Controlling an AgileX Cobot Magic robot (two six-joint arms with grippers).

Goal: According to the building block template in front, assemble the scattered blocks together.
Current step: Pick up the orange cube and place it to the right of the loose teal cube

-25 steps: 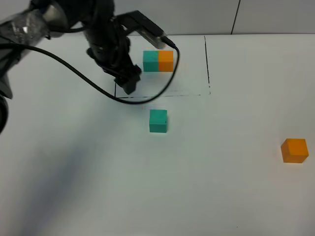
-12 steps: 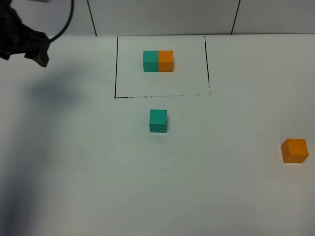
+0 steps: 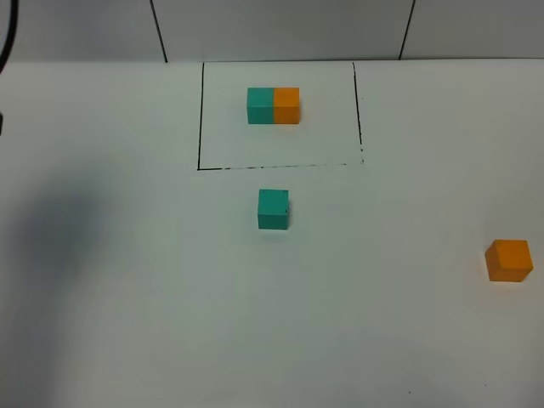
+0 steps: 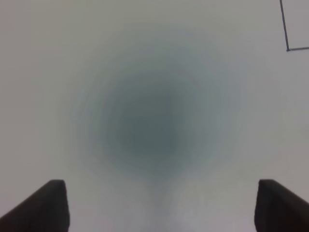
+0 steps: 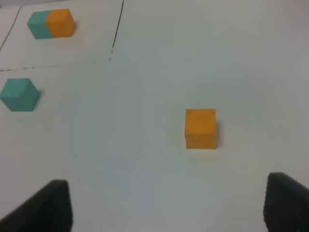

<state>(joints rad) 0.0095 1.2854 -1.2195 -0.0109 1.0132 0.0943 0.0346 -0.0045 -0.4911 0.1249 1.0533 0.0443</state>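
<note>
The left hand is outside the high view. Its wrist camera shows the fingers spread wide and gripping nothing, above the white surface, with a soft shadow beneath and a corner of the black outline nearby. In the high view the template, teal joined to orange on its right, sits upper centre, inside the outline. The teal cube stands alone at the centre of the frame, just below the outline's lower line. The orange cube lies well apart at the right edge, a little lower. The right hand, also outside the high view, is released, its fingers wide apart. The orange cube lies ahead of it, untouched.
</note>
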